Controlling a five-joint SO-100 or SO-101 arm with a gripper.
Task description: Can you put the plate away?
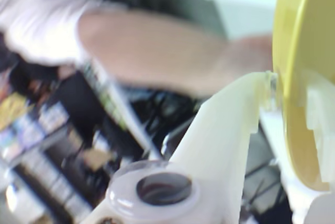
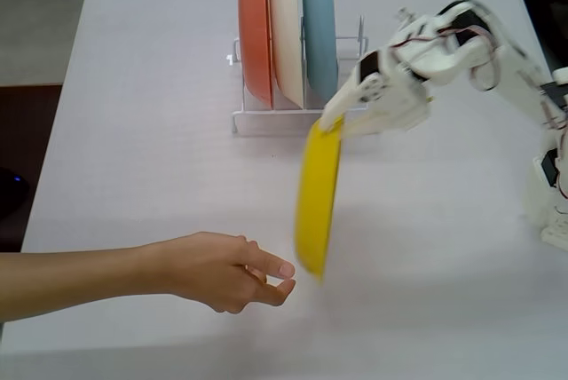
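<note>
Fixed view: gripper (image 2: 332, 122) pinches the top rim of the yellow plate (image 2: 317, 193), which hangs on edge over mid-table, near the dish rack (image 2: 257, 119). Wrist view is motion-blurred; plate (image 1: 296, 51) is cropped at the right edge.

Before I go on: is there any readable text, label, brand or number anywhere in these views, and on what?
None can be read.
Yellow plate, the orange, cream and blue plates in the rack, table, arm: no print visible in the fixed view.
Wrist view: colored items in the background at lower left may carry print, but they are too blurred to read.
</note>
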